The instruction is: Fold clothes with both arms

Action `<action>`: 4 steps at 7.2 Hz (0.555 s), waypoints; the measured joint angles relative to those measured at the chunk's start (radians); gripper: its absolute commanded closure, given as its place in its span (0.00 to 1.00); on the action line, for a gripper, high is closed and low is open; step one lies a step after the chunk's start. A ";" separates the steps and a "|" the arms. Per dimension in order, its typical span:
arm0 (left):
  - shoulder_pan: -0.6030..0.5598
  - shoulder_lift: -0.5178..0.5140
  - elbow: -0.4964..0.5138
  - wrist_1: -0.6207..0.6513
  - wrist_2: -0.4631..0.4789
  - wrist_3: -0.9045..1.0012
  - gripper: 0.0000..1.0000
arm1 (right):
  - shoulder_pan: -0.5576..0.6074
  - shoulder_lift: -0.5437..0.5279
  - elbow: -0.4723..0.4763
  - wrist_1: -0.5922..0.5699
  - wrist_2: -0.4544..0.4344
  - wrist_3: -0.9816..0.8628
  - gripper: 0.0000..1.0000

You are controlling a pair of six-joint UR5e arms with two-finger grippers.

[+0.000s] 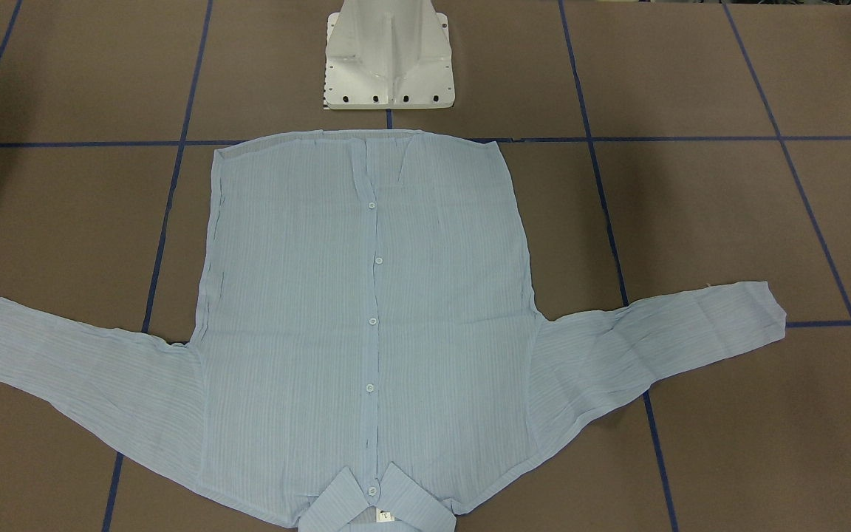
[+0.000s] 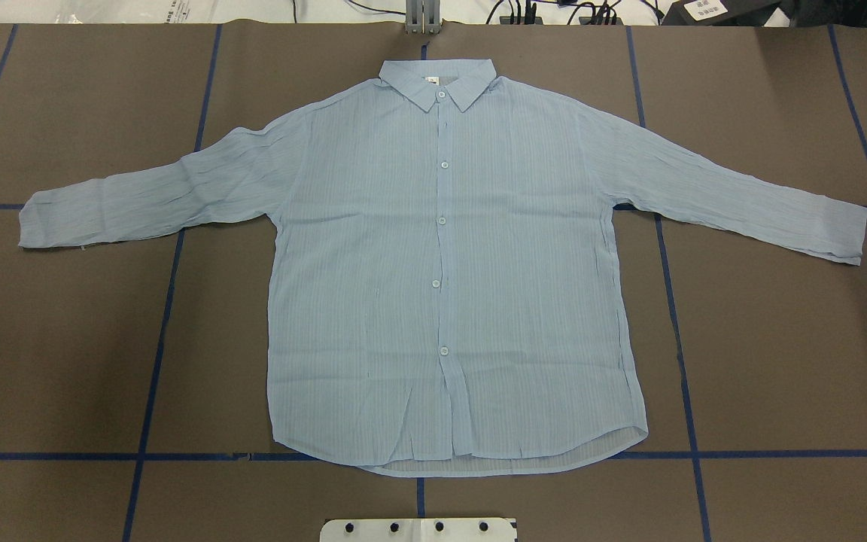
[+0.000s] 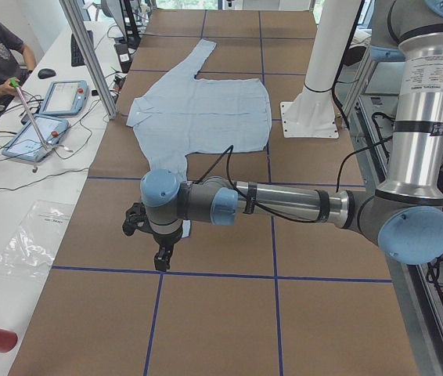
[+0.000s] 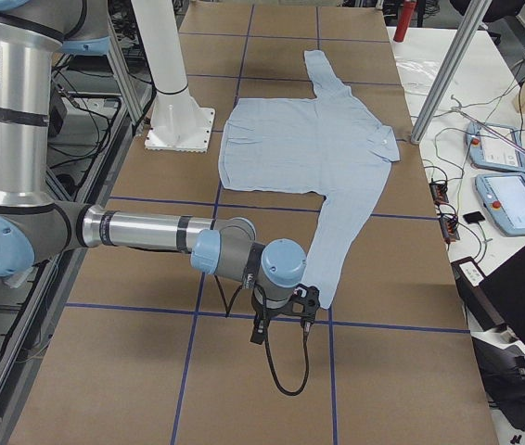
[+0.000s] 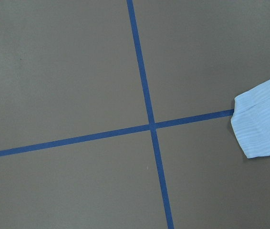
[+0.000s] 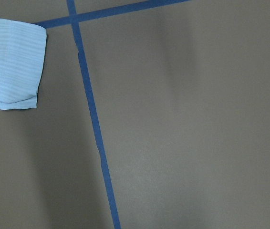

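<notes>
- Pale blue shirt [image 2: 441, 263] is lying flat and buttoned on the brown table [image 2: 65, 339], front up. Its collar is pointing away from the white pedestal [image 1: 388, 59], and both sleeves are spreading out sideways.
- Left gripper [image 3: 161, 258] is hanging over the table just past the end of the sleeve on the robot's left, apparently clear of the cloth. Its wrist camera is catching only the left cuff [image 5: 261, 124] at the frame's right edge, near a crossing of blue tape lines [image 5: 144, 95].
- Right gripper [image 4: 281, 320] is hanging likewise just beyond the right cuff [image 6: 11, 62], over bare table.
- Only the side views are showing the grippers, so I cannot tell whether their jaws are standing wide or closed.
</notes>
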State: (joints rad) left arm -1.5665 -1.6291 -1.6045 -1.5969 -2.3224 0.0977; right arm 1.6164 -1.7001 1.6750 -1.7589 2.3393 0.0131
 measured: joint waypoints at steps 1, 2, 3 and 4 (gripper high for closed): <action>0.000 0.000 0.000 0.000 0.000 0.000 0.00 | 0.002 0.001 -0.001 0.000 0.000 0.000 0.00; 0.000 0.000 0.000 0.000 0.000 0.000 0.00 | 0.004 0.002 -0.004 0.000 -0.001 0.001 0.00; 0.000 0.000 0.000 0.000 0.000 0.000 0.00 | 0.004 0.004 -0.012 0.000 -0.001 0.003 0.00; 0.000 0.000 0.000 -0.002 0.002 0.001 0.00 | 0.005 0.006 -0.020 0.000 -0.001 0.003 0.00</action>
State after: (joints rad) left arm -1.5662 -1.6291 -1.6050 -1.5986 -2.3205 0.0988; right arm 1.6211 -1.6941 1.6549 -1.7592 2.3378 0.0165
